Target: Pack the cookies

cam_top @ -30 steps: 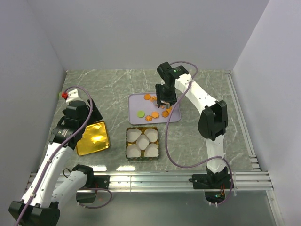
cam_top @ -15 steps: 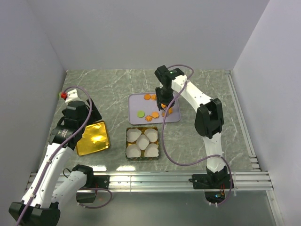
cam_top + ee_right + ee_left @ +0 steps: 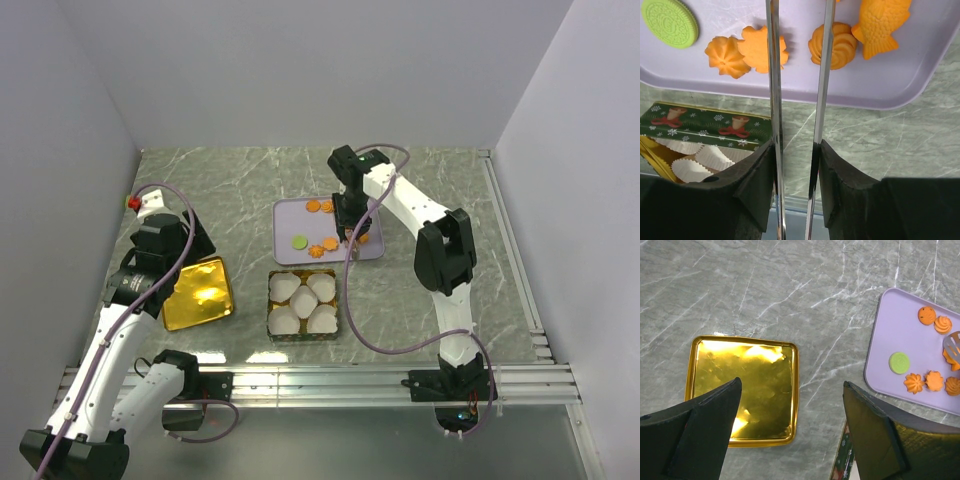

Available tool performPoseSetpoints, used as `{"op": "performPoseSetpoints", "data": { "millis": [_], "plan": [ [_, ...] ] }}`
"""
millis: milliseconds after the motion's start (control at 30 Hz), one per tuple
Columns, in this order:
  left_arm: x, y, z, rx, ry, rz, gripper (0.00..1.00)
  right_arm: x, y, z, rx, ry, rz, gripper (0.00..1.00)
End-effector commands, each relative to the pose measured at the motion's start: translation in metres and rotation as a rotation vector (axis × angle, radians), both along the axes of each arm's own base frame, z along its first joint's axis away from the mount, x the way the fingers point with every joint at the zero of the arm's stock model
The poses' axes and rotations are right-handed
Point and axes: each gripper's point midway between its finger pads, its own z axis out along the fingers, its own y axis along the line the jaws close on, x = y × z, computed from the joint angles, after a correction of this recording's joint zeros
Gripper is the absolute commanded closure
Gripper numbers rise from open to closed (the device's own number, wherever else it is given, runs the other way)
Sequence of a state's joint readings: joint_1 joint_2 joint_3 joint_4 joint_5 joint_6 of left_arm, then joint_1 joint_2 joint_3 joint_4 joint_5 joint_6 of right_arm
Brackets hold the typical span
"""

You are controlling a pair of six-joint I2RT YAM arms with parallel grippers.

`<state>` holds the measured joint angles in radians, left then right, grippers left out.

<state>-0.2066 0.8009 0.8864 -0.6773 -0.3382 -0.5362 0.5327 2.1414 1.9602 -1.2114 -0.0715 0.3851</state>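
Observation:
Several orange cookies (image 3: 835, 45) and one round green cookie (image 3: 670, 22) lie on a lilac tray (image 3: 890, 85). My right gripper (image 3: 347, 229) hangs over the tray's right part, its two thin metal blades (image 3: 774, 75) a narrow gap apart. A leaf-shaped cookie (image 3: 762, 50) sits just left of them, a swirl one and a fish-shaped one (image 3: 882, 25) just right. The blade tips run out of the wrist view, so any grip is hidden. My left gripper (image 3: 792, 385) is open above the back edge of a gold lid (image 3: 740, 385), holding nothing.
A green Christmas tin (image 3: 303, 303) with several white paper cups (image 3: 695, 160) stands just in front of the tray (image 3: 290, 215). The gold lid (image 3: 200, 293) lies to the tin's left. Grey walls close in the marble table on three sides.
My right gripper has moved lower over the tray and its blades have drawn closer together. The left arm has not moved.

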Motion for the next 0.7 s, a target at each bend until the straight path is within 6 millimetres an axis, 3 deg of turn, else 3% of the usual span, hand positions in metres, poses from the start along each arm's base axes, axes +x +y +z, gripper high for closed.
{"op": "performPoseSetpoints", "data": {
  "millis": [0,233,667],
  "plan": [
    [0.002,0.002,0.006,-0.001,-0.033,0.007,0.12,0.005,0.007,0.048,0.063,-0.099,-0.005,0.58],
    [0.002,0.002,0.006,-0.002,-0.032,0.006,0.12,0.008,0.017,0.080,0.133,-0.130,-0.018,0.59],
    [0.002,0.000,0.007,-0.005,-0.035,-0.004,0.12,-0.001,0.020,0.105,0.191,-0.155,-0.032,0.60]
  ]
}}
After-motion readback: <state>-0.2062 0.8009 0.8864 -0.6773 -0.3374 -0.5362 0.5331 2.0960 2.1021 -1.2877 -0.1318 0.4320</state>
